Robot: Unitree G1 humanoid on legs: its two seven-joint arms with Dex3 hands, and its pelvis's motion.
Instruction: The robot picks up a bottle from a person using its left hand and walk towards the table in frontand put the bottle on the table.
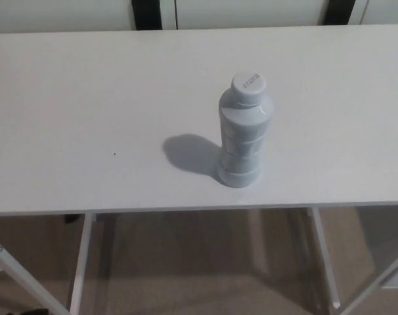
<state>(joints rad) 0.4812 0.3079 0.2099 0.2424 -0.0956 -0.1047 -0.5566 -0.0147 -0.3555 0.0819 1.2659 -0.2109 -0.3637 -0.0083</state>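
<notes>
A white ribbed bottle point(243, 131) with a white cap stands upright on the white table point(87, 111), right of centre and near the front edge. Its shadow falls on the tabletop to its left. Neither of my hands shows in the head view, and no part of an arm is in the picture.
The table's front edge point(186, 210) runs across the lower part of the picture, with white legs point(324, 262) and a slanted brace point(22, 275) below it over a brown floor. Behind the table are white panels with dark gaps point(146, 13).
</notes>
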